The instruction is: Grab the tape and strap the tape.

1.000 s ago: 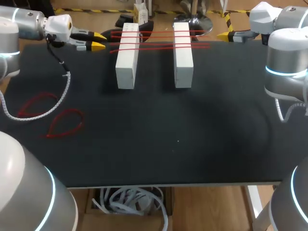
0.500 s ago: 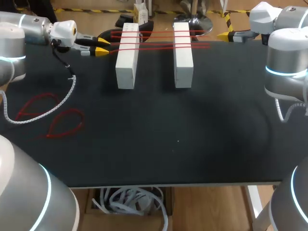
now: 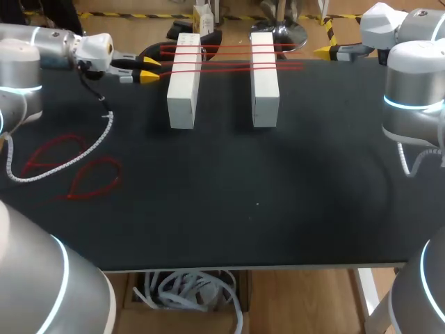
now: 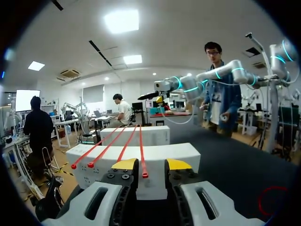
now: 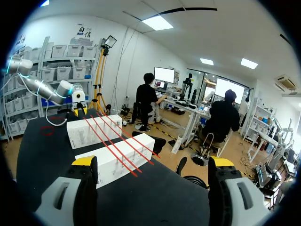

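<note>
Spanning strips: four red tape strips [image 3: 229, 59] are laid across two white blocks, so they are kept off the table [image 3: 257, 202] and their ends jut free past the blocks, where fingers can be brought round them.
Blocks: the near block [image 3: 184, 83] stands just ahead of the left fingers and the far block [image 3: 264, 80] beyond it, with a gap bridged only by the strips.
Left gripper: the left gripper [image 4: 151, 165] is held level at the strips' free ends, just short of the near block, fingers apart by a narrow gap.
Strip at the fingers: the end of an outer strip [image 4: 142, 160] lies in the gap between the yellow tips. No touch from either side can be made out, so it is judged not yet pinched. The three other ends lie just outside one finger.
Right gripper: the right gripper [image 5: 153, 162] is held well back from the far block, facing the strips' opposite ends, fingers spread wide with nothing between them. It is judged to be kept ready for the other end.
Red loops: two red loops [image 3: 94, 177] lie flat on the table, well apart from both sets of fingers. They are taken to be strips already strapped.
Step in hand: the grab is judged to be at the point of closing, and the strapping is not yet begun.
Risk: a neighbouring end could be caught along with the one meant.
</note>
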You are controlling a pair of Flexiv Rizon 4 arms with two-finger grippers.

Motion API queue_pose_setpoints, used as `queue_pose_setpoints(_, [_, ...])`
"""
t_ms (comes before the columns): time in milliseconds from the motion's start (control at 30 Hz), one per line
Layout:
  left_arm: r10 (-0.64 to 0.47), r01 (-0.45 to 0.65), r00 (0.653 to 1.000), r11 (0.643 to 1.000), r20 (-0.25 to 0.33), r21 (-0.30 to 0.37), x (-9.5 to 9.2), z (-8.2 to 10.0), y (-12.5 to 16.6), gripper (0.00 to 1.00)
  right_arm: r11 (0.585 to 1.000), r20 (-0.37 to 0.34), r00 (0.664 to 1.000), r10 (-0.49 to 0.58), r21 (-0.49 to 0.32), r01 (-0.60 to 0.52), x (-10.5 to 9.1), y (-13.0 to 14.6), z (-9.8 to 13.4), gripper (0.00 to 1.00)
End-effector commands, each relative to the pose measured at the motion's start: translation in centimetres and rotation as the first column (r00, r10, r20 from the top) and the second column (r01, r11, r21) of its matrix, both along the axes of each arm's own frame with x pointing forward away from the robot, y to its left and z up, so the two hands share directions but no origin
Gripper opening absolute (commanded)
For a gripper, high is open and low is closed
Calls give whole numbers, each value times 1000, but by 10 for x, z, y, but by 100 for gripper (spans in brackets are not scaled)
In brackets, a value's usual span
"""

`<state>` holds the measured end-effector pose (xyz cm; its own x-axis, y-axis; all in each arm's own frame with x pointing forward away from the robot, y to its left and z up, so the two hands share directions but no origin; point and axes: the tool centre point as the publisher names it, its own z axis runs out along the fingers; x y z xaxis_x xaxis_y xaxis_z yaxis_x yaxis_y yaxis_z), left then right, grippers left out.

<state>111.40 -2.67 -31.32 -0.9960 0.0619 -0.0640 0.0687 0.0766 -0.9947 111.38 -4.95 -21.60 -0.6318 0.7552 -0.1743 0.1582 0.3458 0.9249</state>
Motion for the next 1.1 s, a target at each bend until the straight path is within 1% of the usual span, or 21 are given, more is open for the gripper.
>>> queue_pose_setpoints(33, [-13,13,1000,1000,-7,-14,9,-8,-1,24,1000,0,1000,2,1,-2,0,-1,0,100])
queue_pose_setpoints(167, [-7,7,1000,1000,-9,-15,10,-12,0,21,1000,0,1000,2,1,-2,0,-1,0,100])
queue_pose_setpoints(333, [3,-4,1000,1000,-19,-16,9,-16,3,23,1000,0,1000,2,1,-2,0,-1,0,100])
queue_pose_setpoints(433, [6,-7,1000,1000,-22,-15,8,-18,3,21,1000,0,1000,2,1,-2,0,-1,0,100])
queue_pose_setpoints(533, [12,-12,1000,1000,-28,-14,8,-21,4,22,1000,0,1000,2,1,-2,0,-1,0,100])
queue_pose_setpoints(600, [11,-11,999,1000,-30,-14,8,-22,3,20,1000,0,1000,2,1,-2,0,-1,0,100])
queue_pose_setpoints(833, [12,-12,999,1000,-36,-20,7,-23,0,20,1000,0,1000,2,1,-2,0,-1,0,100])
queue_pose_setpoints(900, [11,-12,999,1000,-35,-20,6,-22,-1,14,1000,0,1000,2,1,-2,0,-1,0,100])
queue_pose_setpoints(933, [13,-14,999,1000,-34,-22,6,-22,-2,13,1000,0,1000,2,1,-2,0,-1,0,100])
queue_pose_setpoints(1100, [17,-18,999,999,-34,-29,5,-21,-6,13,1000,0,1000,2,1,-2,0,-1,0,100])
